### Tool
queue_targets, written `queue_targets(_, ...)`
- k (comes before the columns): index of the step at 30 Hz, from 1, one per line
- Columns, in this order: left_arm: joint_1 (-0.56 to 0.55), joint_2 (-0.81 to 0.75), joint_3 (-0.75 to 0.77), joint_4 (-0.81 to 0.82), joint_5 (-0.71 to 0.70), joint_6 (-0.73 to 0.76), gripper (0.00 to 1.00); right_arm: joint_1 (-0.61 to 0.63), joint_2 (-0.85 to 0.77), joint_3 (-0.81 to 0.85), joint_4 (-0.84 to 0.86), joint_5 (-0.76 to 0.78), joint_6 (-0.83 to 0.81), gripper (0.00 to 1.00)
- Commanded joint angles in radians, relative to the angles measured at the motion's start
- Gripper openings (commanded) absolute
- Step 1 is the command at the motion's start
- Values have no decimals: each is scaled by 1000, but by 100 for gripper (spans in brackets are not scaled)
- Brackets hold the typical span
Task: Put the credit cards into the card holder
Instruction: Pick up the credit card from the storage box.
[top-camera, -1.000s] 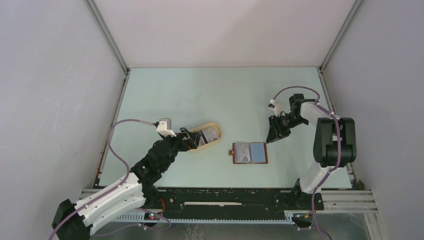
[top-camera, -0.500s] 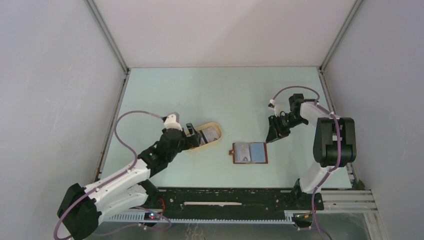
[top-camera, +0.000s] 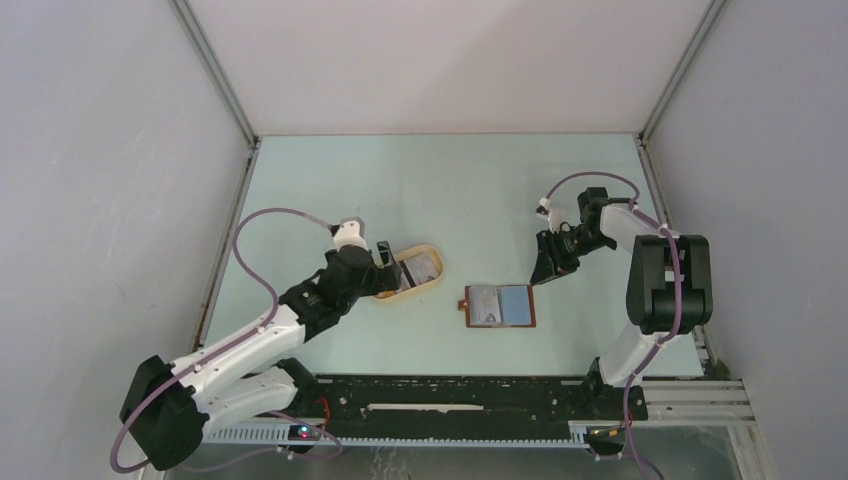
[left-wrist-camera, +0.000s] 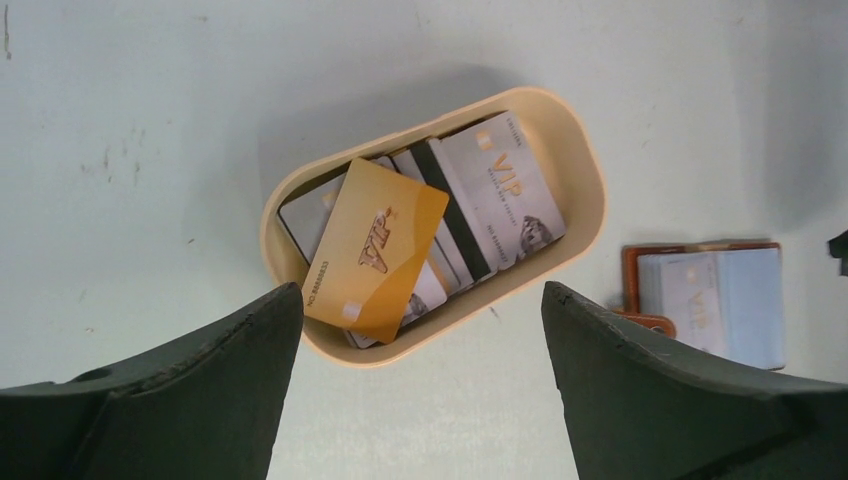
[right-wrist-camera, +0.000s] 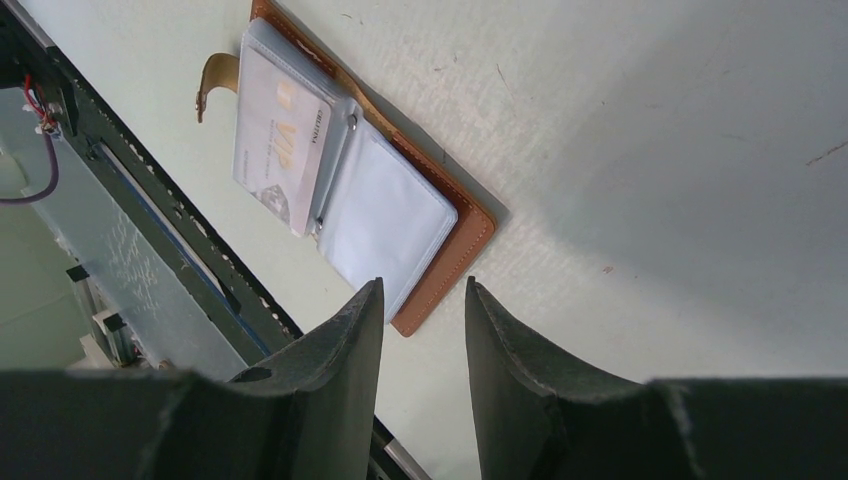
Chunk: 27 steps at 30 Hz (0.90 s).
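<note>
The left pincer (left-wrist-camera: 421, 287) hangs spread wide over the oval tray (left-wrist-camera: 590, 190), where the credit cards (left-wrist-camera: 440, 220) lie stacked for picking, while the card holder (right-wrist-camera: 340, 180) lies open on the tabletop (top-camera: 450, 190), pockets up to receive them, the right pincer (right-wrist-camera: 423, 290) part-spread and empty nearby.

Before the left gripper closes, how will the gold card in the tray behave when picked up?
The gold card looks thin and flat, so probably light and fairly stiff. It lies askew on top of the other cards in the tray, so it may lift alone. Its smooth face could slip in the left gripper.
</note>
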Motion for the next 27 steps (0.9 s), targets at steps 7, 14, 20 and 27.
queue_targets(7,6,117,193,-165,-27,10,87,4,-20,16,5,-32,-10,44)
queue_targets(14,2,264,354,-356,-45,1,78,29,-33,22,2,-34,-11,44)
queue_targets(20,-53,426,502,-486,-130,3,77,29,-32,25,4,-35,-10,44)
queue_targets(27,-100,657,651,-520,-179,43,69,29,-29,29,2,-40,-14,44)
